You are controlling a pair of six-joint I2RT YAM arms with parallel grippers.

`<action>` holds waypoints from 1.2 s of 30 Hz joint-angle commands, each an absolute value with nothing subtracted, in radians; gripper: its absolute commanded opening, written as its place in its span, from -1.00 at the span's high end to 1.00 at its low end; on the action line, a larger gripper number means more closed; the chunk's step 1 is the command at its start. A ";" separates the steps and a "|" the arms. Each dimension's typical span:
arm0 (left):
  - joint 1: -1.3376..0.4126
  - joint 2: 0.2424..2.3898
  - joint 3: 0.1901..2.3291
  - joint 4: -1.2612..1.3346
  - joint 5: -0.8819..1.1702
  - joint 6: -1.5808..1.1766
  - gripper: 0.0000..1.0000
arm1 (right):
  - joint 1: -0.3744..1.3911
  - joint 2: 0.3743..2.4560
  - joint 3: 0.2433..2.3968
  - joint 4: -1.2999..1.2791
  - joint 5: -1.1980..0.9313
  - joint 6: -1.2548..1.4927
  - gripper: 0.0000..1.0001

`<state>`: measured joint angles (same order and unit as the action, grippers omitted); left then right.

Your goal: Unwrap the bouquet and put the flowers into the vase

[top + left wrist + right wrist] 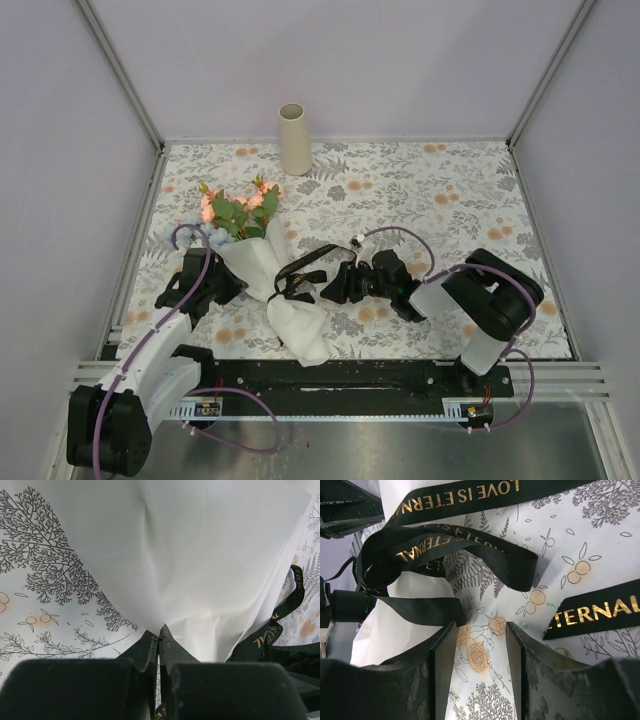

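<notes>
The bouquet lies on the floral tablecloth, its peach-pink flowers [240,210] pointing to the far left and its white paper wrap [285,295] running toward the near edge. A black ribbon [308,268] printed in gold is still tied round the wrap's waist, its loops and tails lying beside it. My left gripper [238,284] is shut at the wrap's left edge, and the paper [200,555] creases down into its tips [160,629]. My right gripper [481,626] stands open over bare cloth just right of the wrap, with ribbon loops [470,550] right ahead and nothing between its fingers. The beige vase [293,138] stands upright at the back.
Metal frame posts and pale walls close in the table on the left, right and back. The black mounting rail [340,375] runs along the near edge. A second ribbon tail [600,612] lies to the right of my right fingers.
</notes>
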<state>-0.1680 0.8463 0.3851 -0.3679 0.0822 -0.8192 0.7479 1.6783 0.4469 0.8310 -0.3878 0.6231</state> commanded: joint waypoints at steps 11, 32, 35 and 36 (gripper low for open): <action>-0.163 0.864 0.422 -0.319 0.121 -0.810 1.00 | 0.841 1.931 0.532 1.131 -0.393 0.612 -0.06; -0.163 0.864 0.439 -0.350 0.107 -0.798 1.00 | 0.844 1.753 0.443 1.037 -0.350 0.588 -0.18; -0.163 0.864 0.436 -0.351 0.104 -0.799 1.00 | 0.842 1.792 0.468 1.032 -0.365 0.586 -0.17; -0.163 0.865 0.436 -0.351 0.104 -0.801 1.00 | 0.844 1.808 0.474 1.043 -0.379 0.594 -0.17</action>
<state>-0.1654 0.8661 0.3931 -0.3691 0.0944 -0.8085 0.8341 1.7721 0.4511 1.0451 -0.3824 0.6151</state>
